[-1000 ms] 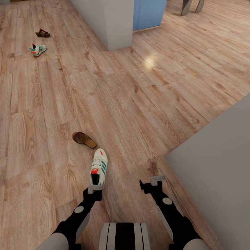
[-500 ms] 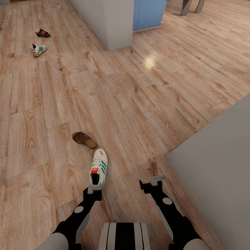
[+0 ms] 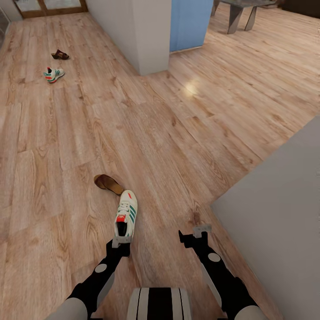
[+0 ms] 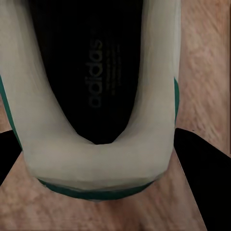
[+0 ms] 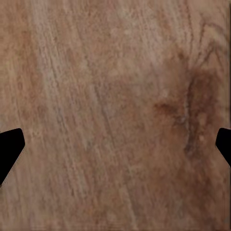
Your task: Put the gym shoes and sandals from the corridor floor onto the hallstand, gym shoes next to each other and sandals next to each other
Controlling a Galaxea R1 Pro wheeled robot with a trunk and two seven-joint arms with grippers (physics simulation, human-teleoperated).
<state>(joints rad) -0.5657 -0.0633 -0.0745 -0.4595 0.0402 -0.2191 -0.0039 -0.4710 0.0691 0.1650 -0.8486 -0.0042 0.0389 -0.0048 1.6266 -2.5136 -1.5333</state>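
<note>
In the lower middle of the head view, we are holding our left claw (image 3: 121, 242) at the heel of a white lace-up sneaker with green stripes (image 3: 126, 214), which is held above the light brown wood-plank floor (image 3: 178, 133). The left wrist view is revealing its dark insole and the sneaker (image 4: 96, 96) between the spread fingers. Our right claw (image 3: 194, 234) is hanging open over bare planks. A flat brown leather sandal (image 3: 108, 183) is lying just beyond. In the upper left, a second sneaker (image 3: 53, 74) and second sandal (image 3: 60, 54) are lying.
</note>
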